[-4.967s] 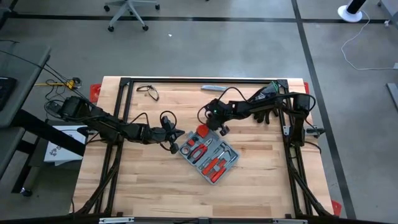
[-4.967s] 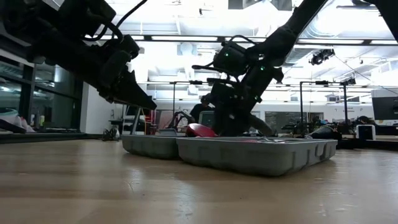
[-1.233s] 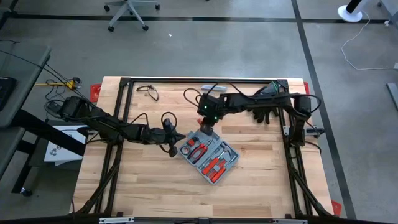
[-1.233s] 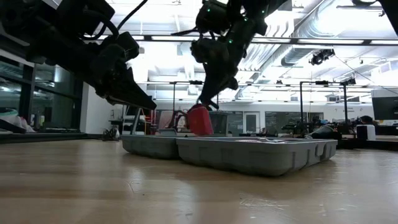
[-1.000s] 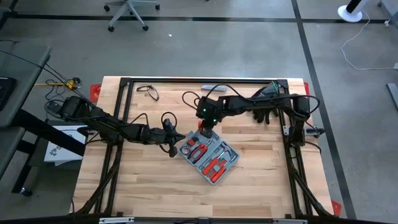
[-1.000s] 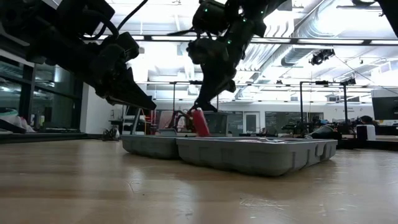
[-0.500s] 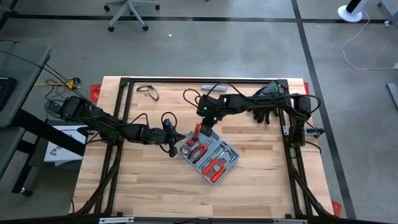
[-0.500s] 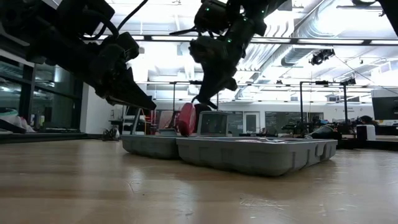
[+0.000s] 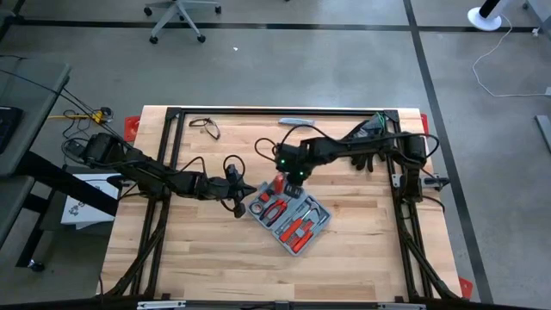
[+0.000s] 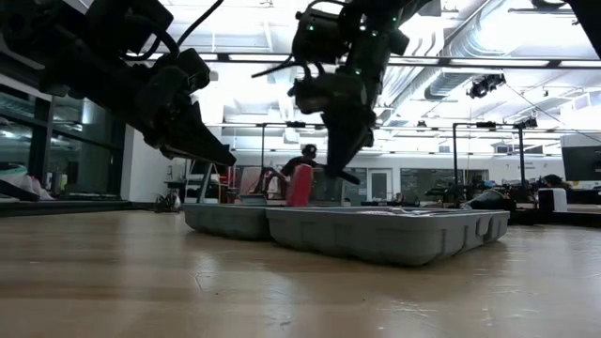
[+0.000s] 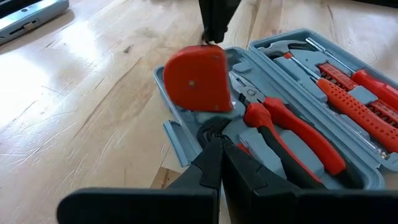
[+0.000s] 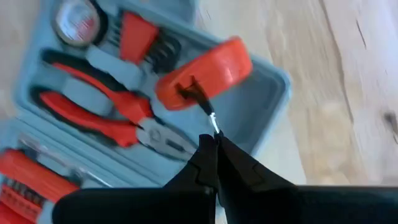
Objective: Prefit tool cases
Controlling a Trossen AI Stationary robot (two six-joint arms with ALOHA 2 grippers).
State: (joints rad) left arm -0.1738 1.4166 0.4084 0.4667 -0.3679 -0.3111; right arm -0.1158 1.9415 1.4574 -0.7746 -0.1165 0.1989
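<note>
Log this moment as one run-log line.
right end effector: shut on tape measure's strap, above open tool case | left end effector: shut, at case edge

You see a matt blue-grey moulded plastic tool case (image 11: 292, 81) at frame centre, glossy red plastic tape measure (image 11: 197, 79), smooth red-handled pliers (image 11: 292, 134), on a pale, grained wooden table (image 11: 81, 106).

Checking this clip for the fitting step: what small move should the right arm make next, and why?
Probably lower the red tape measure flat into the empty corner recess of the tool case. The right gripper is shut on the thin tab at its side, and it hangs tilted on edge above that pocket, not seated. The left gripper, shut, waits at the case's edge.
</note>
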